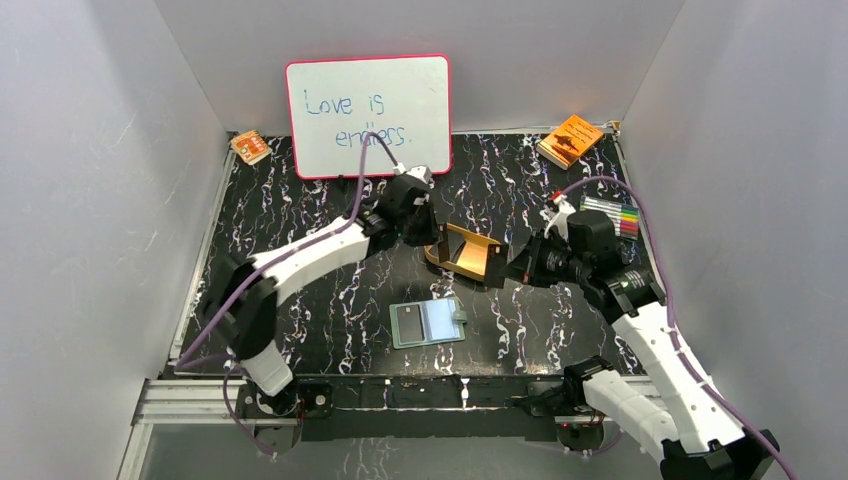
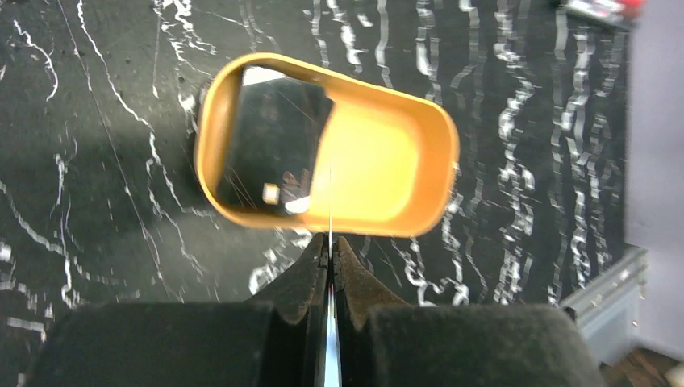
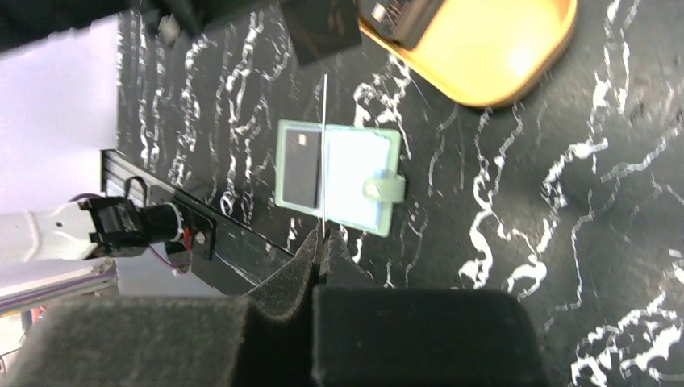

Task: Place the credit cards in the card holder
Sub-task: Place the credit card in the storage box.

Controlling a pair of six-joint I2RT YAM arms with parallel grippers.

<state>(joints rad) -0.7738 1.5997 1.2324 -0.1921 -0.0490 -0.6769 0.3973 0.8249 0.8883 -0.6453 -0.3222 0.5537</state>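
- left end effector [image 2: 330, 242] pinching a credit card [image 2: 330, 214] edge-on, above the orange tray [image 2: 387, 161]
- right end effector [image 3: 323, 239] same deal, clamped on a second credit card [image 3: 323, 137]
- card holder [image 1: 430, 322] open on the bench [image 1: 500, 185], at the tray's 6 o'clock

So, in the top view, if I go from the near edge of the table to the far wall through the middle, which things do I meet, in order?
card holder → orange tray → whiteboard
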